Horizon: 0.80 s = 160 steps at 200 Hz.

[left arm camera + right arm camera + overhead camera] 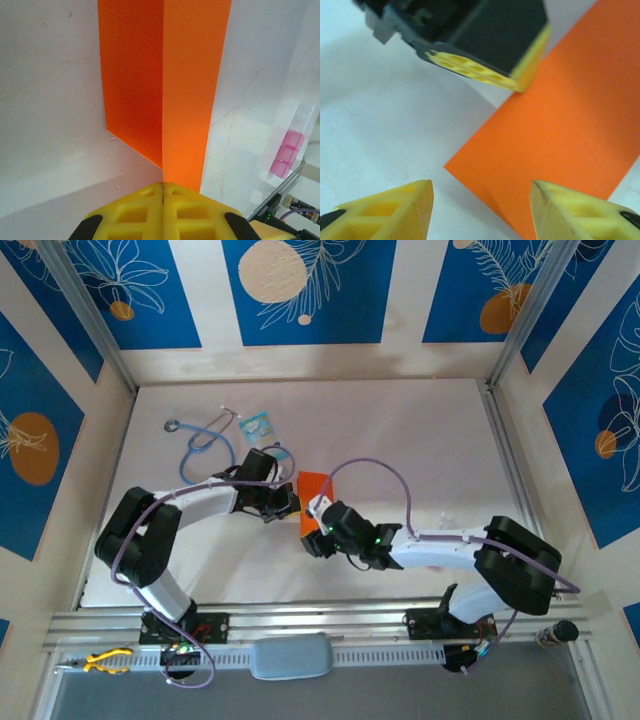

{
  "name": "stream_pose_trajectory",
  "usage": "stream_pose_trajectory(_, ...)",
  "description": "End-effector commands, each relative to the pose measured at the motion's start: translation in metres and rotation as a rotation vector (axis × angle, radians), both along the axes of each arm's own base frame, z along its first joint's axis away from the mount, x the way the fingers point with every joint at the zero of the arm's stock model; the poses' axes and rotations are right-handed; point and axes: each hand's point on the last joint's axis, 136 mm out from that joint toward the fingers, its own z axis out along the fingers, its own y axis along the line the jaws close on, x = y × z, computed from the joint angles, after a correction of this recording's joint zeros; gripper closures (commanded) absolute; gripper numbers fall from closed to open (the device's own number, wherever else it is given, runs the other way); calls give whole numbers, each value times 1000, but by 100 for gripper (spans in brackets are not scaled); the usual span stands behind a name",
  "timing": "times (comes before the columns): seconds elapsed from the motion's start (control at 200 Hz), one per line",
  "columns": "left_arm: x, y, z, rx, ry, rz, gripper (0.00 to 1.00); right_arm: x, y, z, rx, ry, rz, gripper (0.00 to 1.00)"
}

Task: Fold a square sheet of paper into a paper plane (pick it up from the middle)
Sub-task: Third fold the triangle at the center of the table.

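Paper here is thin, smooth and plain bright orange: the square sheet of paper [165,85] is folded along one sharp crease into two long panels, its long axis pointing straight away from the left gripper [163,189]. That gripper's ribbed yellow fingers [135,212] are pressed together on the sheet's near end, mid-way across the white table [420,440]. The right gripper [481,192] hovers beside the sheet, jaws apart, holding nothing.
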Motion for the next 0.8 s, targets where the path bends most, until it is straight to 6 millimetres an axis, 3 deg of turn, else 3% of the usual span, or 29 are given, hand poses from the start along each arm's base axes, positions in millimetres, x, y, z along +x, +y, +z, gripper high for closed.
stream_pose_trajectory(0.0, 2, 0, 9, -29, -8, 4, 100, 16, 14, 12, -114, -242, 49, 46)
stream_pose_trajectory(0.13, 3, 0, 10, -29, -8, 3, 100, 8, 31, 13, -115, -332, 91, 45)
stream_pose_trajectory(0.335, 1, 2, 9, -19, -7, -5, 100, 15, 19, 6, -218, -420, 30, 44)
stream_pose_trajectory(0.585, 3, 2, 8, -23, -4, 1, 100, -2, 31, -7, -233, -404, 122, 44)
stream_pose_trajectory(0.795, 3, 2, 8, -27, -2, -1, 100, 5, 27, -17, -279, -449, 71, 44)
